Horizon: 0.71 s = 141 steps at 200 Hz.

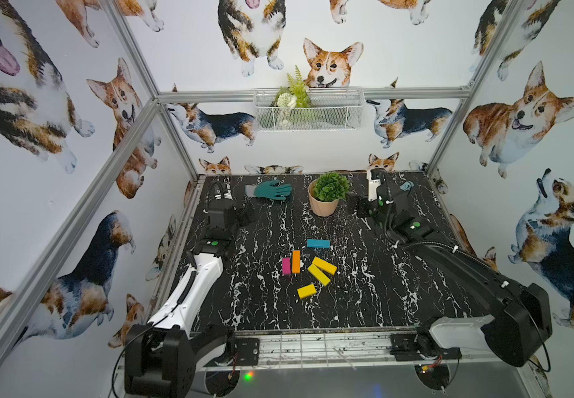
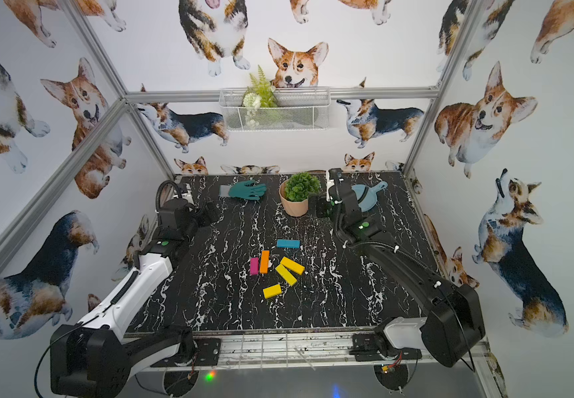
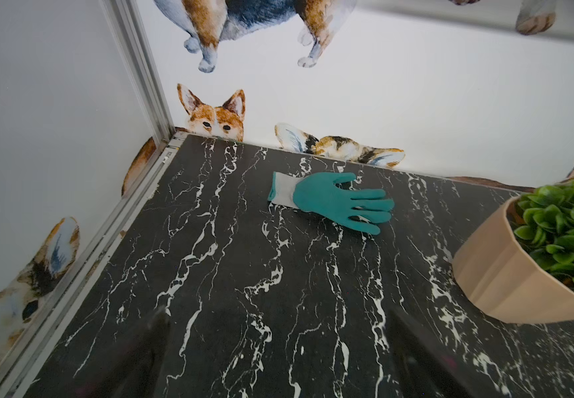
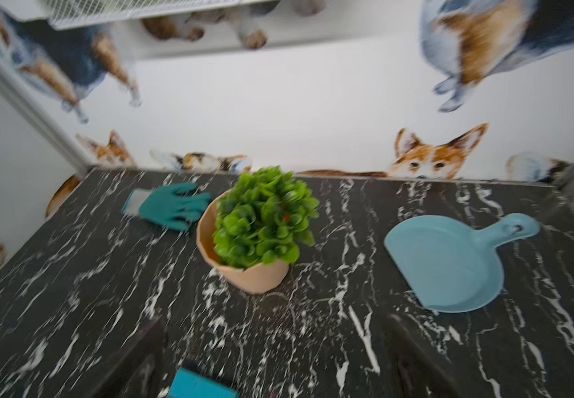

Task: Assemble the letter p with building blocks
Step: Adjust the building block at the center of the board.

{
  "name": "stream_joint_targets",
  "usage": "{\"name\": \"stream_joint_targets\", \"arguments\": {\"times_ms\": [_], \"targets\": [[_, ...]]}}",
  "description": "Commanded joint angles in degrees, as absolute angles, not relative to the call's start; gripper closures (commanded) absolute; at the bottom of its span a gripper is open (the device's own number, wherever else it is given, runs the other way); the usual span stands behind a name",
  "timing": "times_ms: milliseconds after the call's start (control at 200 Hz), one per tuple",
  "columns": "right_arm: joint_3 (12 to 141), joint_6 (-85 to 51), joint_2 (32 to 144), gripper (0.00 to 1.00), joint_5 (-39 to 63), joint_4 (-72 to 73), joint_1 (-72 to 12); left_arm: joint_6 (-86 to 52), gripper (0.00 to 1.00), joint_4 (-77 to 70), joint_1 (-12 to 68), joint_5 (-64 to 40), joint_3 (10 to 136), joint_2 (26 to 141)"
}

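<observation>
Several building blocks lie loose at the middle of the black marble table (image 1: 364,303), and no letter p shows. The teal block (image 1: 318,243) (image 4: 199,384) lies farthest back. The orange block (image 1: 296,262) and pink block (image 1: 286,266) lie side by side. To their right are two yellow blocks (image 1: 325,265) (image 1: 318,274), with a third yellow block (image 1: 306,291) nearer the front. My left gripper (image 1: 247,215) (image 3: 282,344) hovers open and empty at the back left. Behind the blocks and near the plant pot, my right gripper (image 1: 354,206) (image 4: 278,344) is open and empty too.
A teal glove (image 1: 273,190) lies at the back left. A potted plant (image 1: 327,194) stands at the back centre. A light-blue dustpan (image 2: 368,196) lies at the back right, behind the right arm. A wire basket (image 1: 309,108) hangs on the back wall.
</observation>
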<state>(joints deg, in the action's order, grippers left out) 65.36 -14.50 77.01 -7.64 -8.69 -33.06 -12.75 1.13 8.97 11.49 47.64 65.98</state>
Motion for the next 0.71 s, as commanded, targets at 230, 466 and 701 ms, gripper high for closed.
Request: {"name": "stream_joint_targets", "arguments": {"times_ms": [230, 466, 701], "targets": [[62.3, -20.9, 84.9, 0.00, 9.8, -28.9, -39.1, -19.7, 0.00, 5.7, 9.2, 4.3, 44.7, 62.8], [50.4, -32.6, 79.3, 0.00, 21.8, -25.8, -43.3, -20.3, 0.00, 7.0, 9.3, 4.6, 43.7, 62.9], [47.1, -36.7, 82.3, 0.00, 26.9, -22.3, -44.0, -21.5, 0.00, 6.3, 9.4, 4.2, 43.4, 63.3]]}}
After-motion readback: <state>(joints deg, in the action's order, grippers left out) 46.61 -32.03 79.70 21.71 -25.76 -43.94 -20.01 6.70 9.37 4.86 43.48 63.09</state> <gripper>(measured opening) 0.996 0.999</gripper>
